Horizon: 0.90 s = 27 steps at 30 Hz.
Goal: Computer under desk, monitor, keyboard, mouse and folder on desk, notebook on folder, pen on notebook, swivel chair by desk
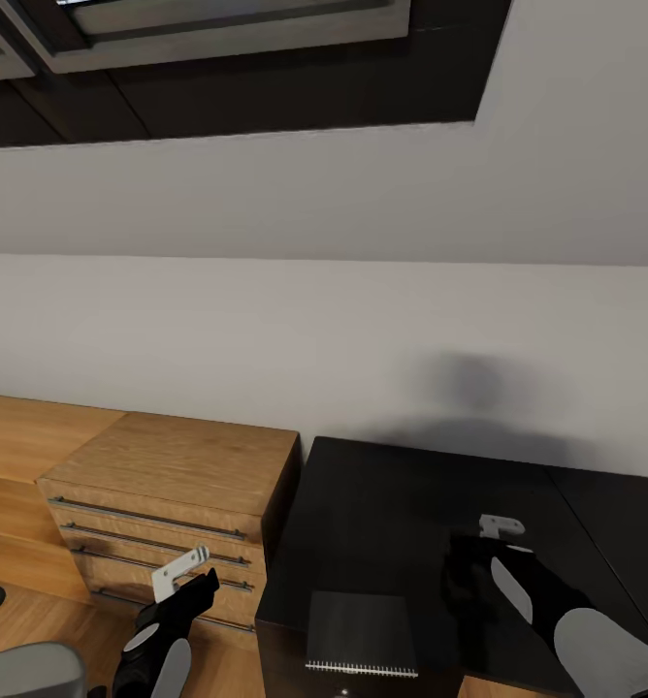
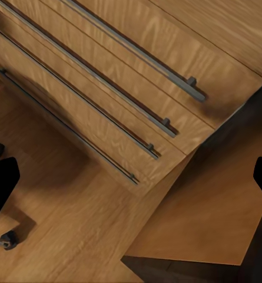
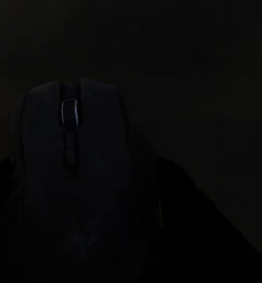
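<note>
The mouse (image 3: 72, 177) sits under the right hand (image 1: 469, 572) on the black tabletop (image 1: 382, 504), near the notebook (image 1: 361, 632); its grip cannot be told. Lifting slowly would suit. Left hand (image 2: 131, 177) hangs apart.

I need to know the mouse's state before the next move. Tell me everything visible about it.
The mouse is black, rounded and matt, with a small dark, glossy scroll wheel in a groove between its two buttons. It sits close before the right gripper's camera on a black surface. Dark finger shapes flank it low down; whether they touch it cannot be told.
</note>
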Motion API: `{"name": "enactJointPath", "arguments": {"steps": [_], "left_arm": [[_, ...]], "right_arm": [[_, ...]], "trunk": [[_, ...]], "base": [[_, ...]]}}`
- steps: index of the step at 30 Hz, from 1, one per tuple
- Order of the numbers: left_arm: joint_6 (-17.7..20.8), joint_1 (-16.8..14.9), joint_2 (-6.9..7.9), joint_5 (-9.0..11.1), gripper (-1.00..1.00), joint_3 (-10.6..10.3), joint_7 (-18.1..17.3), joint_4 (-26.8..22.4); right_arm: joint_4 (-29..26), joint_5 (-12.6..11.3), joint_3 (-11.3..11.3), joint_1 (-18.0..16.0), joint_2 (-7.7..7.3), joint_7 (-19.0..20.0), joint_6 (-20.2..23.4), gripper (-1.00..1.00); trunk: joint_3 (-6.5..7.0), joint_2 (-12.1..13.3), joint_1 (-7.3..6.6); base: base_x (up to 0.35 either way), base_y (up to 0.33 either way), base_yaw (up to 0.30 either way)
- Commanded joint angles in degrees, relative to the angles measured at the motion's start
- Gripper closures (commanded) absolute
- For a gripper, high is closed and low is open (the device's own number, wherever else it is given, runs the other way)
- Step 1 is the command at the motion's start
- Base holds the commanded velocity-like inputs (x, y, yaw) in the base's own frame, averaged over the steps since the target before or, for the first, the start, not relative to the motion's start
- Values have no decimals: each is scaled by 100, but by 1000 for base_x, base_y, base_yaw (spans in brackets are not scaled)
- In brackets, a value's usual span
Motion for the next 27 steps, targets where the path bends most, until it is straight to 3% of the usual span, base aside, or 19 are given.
{"name": "enactJointPath", "arguments": {"steps": [1, 5, 11, 14, 27], "left_arm": [[13, -4, -1, 50, -100, -6, 45, -8], [13, -4, 2, 47, -100, -7, 45, -7], [13, -4, 2, 42, -100, -10, 44, -6], [17, -4, 1, 38, -100, -14, 45, -6], [22, -4, 2, 32, -100, -16, 44, 34]], "right_arm": [[-25, -71, 46, -2, -11, -46, 21, 100], [-107, -71, -4, -1, -20, -52, -38, 100], [-284, -71, -354, 5, -29, -55, -83, 100], [-305, -71, -423, 5, -27, -55, -92, 100], [-603, -71, -515, 8, -25, -92, -89, 100]], "trunk": [[10, 35, -22], [82, 196, -109], [190, 436, -241], [244, 556, -307], [477, 1078, -593]], "base": [[0, 0, 0], [0, 0, 0], [0, 0, 0], [-40, 0, 0], [-292, 0, 0]]}}
